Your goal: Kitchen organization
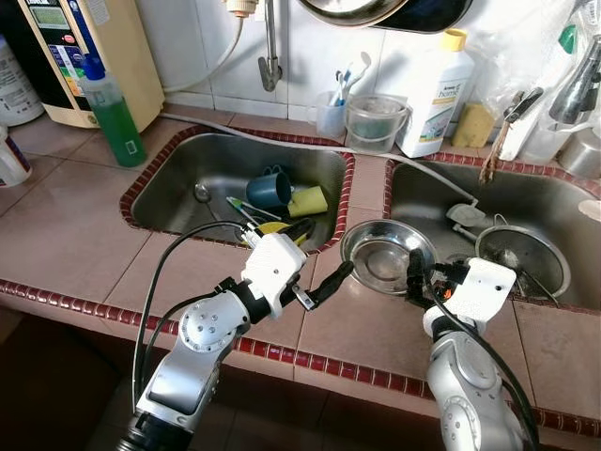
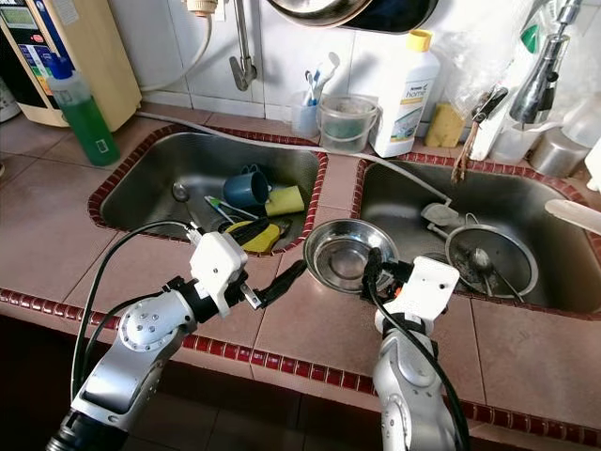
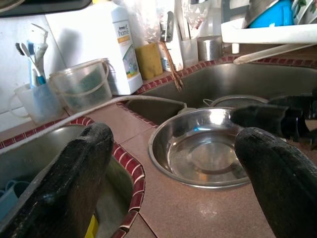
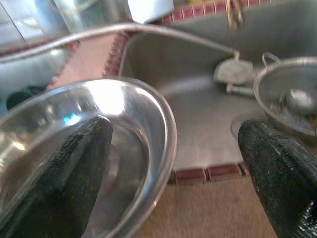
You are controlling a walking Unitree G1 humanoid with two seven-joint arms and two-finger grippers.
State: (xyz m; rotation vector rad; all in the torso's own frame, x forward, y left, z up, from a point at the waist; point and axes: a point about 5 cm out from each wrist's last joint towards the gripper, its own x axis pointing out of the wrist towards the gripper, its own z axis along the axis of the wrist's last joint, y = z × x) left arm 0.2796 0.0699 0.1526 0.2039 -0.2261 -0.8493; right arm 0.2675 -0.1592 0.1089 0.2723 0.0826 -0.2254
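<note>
Two claws flank a steel bowl (image 1: 388, 256) that sits on the tiled tabletop (image 1: 84, 235) between two sinks. Our left claw (image 1: 331, 282) has its fingers spread wide with nothing between them, and the bowl lies just ahead of its tips, apart from them. Our right claw (image 4: 173, 173) is also spread wide: one finger (image 4: 59, 168) reaches over the bowl's rim into its hollow, the other (image 4: 280, 173) stands outside, beyond the rim; we cannot tell whether either one touches the metal. Past the left claw the left sink (image 1: 178, 178) holds a blue cup (image 1: 269, 187) and a yellow sponge (image 1: 308, 200). Beyond the right claw, a strainer (image 1: 522, 257) rests in the right sink (image 1: 526, 202).
</note>
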